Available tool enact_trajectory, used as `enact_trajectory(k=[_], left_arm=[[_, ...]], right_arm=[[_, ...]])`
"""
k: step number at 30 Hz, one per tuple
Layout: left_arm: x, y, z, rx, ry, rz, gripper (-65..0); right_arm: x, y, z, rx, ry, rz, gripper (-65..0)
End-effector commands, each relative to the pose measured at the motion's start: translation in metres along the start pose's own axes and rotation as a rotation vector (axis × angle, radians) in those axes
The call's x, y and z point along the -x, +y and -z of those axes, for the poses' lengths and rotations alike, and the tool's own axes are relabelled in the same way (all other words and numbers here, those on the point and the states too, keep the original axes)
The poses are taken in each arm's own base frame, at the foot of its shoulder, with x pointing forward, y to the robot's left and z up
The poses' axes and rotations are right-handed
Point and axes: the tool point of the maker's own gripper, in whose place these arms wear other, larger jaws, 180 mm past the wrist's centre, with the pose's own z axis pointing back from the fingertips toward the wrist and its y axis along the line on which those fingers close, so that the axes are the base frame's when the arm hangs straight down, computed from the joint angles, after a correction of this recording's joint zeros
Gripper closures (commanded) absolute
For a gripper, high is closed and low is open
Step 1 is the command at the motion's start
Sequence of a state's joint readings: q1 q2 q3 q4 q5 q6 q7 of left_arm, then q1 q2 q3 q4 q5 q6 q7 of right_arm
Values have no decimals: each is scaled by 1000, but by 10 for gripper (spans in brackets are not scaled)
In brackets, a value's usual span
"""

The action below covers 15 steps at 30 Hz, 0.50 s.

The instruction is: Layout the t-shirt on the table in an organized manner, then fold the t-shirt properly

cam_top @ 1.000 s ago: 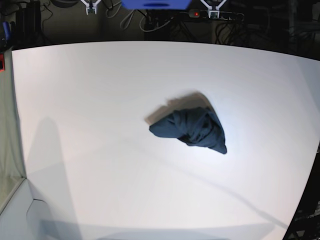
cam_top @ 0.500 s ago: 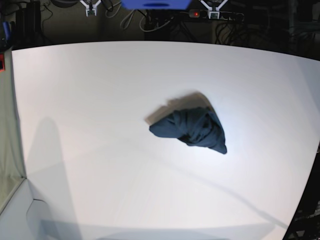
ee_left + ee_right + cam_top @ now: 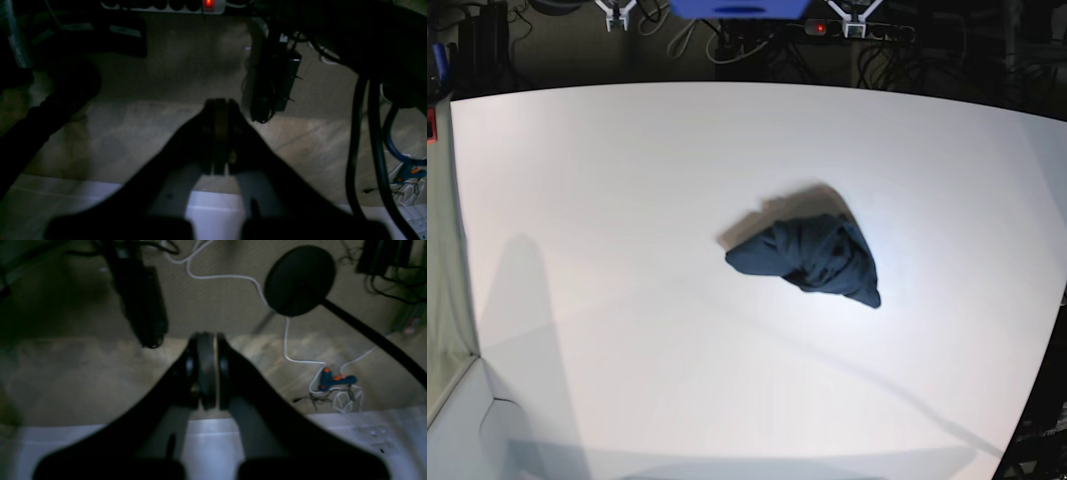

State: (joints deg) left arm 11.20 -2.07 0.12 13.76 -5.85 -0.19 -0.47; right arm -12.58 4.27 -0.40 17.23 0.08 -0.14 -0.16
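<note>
The dark navy t-shirt [image 3: 809,257] lies crumpled in a bunched heap right of the middle of the white table [image 3: 627,200]. My left gripper [image 3: 220,110] is shut and empty, hanging beyond the table's far edge over the floor; in the base view its white tips [image 3: 855,20] show at the top right. My right gripper [image 3: 206,346] is also shut and empty beyond the far edge; it shows at the top left of the base view [image 3: 617,15]. Both are far from the shirt. The shirt does not show in either wrist view.
A grey-green panel [image 3: 442,280] runs along the table's left side. A blue object [image 3: 737,7] sits behind the far edge. On the floor are cables, a power strip with a red light [image 3: 208,4], a round black stand base [image 3: 300,280] and a blue-orange tool [image 3: 333,380].
The right gripper's white tips at the top left of the base view shifted slightly right. The shirt has not moved.
</note>
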Motion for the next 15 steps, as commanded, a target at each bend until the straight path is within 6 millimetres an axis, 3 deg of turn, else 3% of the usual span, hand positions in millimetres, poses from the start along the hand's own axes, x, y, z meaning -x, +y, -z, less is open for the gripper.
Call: enact_trajectory(k=[1,3,7,9,15], left_arm=[[4,3,-1,-10,6,1,-2],[8,1,-2,-3,9,3,-2],[45,2,-11,3,40,4,-2],[61,16,-21,-12,29,17,-2],[66,40,-61,-24,-86,61,-2]], right_arm=[[6,-3,-1,-2,8,1,0],[9,-2,-1,-3,7,1,0],[23,-13,-9,13,-60,-14,0],[30,-27,-15,32,-89,-28,0],[52,-52,-47,57,-149,-85,0]])
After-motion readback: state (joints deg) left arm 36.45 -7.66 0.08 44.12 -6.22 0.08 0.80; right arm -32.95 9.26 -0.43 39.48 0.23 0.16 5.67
